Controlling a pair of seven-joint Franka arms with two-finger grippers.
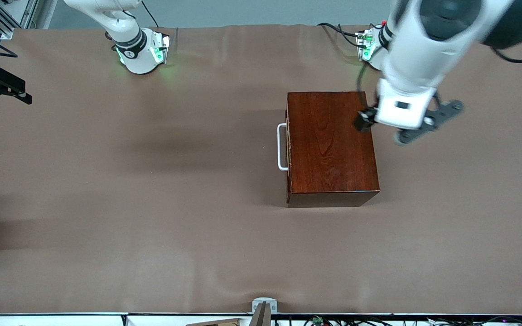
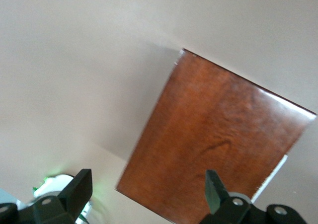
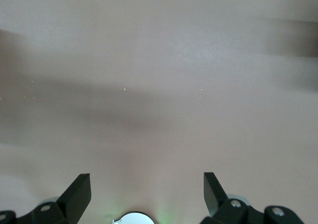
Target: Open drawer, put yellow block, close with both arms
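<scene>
drawer (image 1: 289, 149) sitting shut, no yellow block showing (start or end?) | L gripper (image 2: 149, 196) hovering open over cabinet (image 1: 331, 145) | R gripper (image 3: 147, 194) open over bare table (image 1: 129, 181), waiting

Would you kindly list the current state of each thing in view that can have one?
Drawer: shut, flush with the wooden cabinet, white handle untouched.
Left end effector: open, holding nothing, up over the cabinet's edge at the left arm's end.
Right end effector: open, holding nothing, waiting over bare tablecloth.
Yellow block: not in view.
</scene>
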